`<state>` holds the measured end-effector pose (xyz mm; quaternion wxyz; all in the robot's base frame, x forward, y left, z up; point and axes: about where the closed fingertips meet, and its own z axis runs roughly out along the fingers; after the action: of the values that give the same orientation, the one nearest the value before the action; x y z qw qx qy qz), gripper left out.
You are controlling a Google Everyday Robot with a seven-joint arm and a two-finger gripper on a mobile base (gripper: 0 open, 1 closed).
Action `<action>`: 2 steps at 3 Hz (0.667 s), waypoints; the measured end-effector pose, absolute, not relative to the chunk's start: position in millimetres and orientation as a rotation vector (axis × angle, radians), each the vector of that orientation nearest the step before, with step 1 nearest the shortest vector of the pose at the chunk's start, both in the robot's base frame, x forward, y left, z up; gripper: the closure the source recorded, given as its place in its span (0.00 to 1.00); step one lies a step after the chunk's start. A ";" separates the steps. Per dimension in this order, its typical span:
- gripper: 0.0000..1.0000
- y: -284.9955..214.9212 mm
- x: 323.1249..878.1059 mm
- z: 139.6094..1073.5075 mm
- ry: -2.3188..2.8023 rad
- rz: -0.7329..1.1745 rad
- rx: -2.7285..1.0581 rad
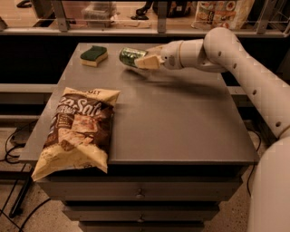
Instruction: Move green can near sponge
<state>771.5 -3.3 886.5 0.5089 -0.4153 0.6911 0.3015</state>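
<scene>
The green can (130, 56) lies sideways in my gripper (146, 58), held just above the far part of the grey table (181, 118). The gripper's pale fingers (147, 61) are closed around the can's right end. The sponge (94, 55), dark green on top with a pale yellow base, sits at the far left of the table, a short gap left of the can. My white arm (217, 52) reaches in from the right.
A large brown and cream chip bag (79, 130) lies at the front left of the table. Drawers (140, 195) sit below the tabletop. A shelf with packaged goods (217, 13) runs behind the table. Cables (13, 140) lie on the floor at left.
</scene>
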 end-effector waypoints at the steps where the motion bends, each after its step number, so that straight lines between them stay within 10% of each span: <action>1: 1.00 38.3 792.7 891.9 1.573 0.810 -1.037; 2: 0.82 72.8 804.9 892.7 1.522 0.849 -1.074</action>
<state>804.9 72.8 892.7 0.5202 -0.4480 0.6349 0.3543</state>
